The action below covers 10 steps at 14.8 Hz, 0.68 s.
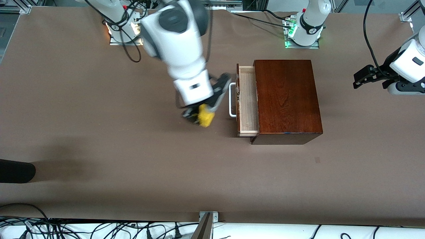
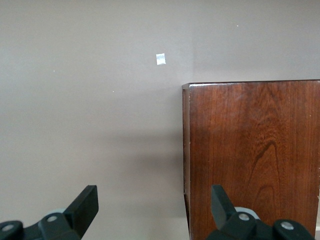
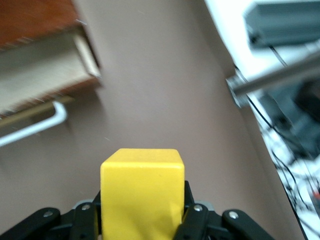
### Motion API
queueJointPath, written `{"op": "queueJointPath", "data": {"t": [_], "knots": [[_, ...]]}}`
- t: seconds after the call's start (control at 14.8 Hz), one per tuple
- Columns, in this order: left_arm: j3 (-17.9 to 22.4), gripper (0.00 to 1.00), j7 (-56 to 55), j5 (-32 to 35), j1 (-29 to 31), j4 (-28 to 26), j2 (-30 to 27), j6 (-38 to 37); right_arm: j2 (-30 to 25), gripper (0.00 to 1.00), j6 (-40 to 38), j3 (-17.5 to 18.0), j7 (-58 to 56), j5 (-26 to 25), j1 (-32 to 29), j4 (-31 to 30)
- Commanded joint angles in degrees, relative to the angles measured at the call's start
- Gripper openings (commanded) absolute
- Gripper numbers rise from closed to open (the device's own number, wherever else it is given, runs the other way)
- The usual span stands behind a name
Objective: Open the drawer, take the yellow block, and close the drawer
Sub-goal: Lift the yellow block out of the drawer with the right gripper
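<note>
My right gripper (image 1: 202, 116) is shut on the yellow block (image 1: 206, 115) and holds it in the air over bare table, just outside the white handle (image 1: 231, 99). In the right wrist view the yellow block (image 3: 142, 192) fills the space between the fingers. The drawer (image 1: 247, 101) stands pulled out of the dark reddish-brown wooden box (image 1: 286, 99), its pale interior bare. My left gripper (image 1: 360, 79) waits open over the table at the left arm's end. In the left wrist view its fingers (image 2: 85, 207) stand wide apart, only the right one against the box (image 2: 255, 155).
A small pale mark (image 2: 160, 59) lies on the brown table. A dark object (image 1: 16, 171) juts in at the right arm's end, nearer the front camera. Cables (image 1: 99, 229) run along the table's front edge.
</note>
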Motion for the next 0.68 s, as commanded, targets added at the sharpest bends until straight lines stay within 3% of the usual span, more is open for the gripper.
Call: {"op": "queueJointPath", "data": {"t": [0.0,0.27,0.61], "knots": [[-1.3,1.0,1.9,-1.7,-0.3,0.4,-0.3,-0.8,-9.1,0.0,0.2,1.2,2.1,1.1,-7.0,-12.4],[-9.7,1.0,12.6,-4.1,-0.5,0.4,0.4,-7.0,-18.1,0.0,0.3,1.2,6.3,5.6,-15.5,-28.8],[-23.4,1.0,20.8,-3.4,-1.1,3.2,7.4,-8.2,-20.1,0.0,1.3,0.1,14.6,5.8,-21.0,-42.1]]}}
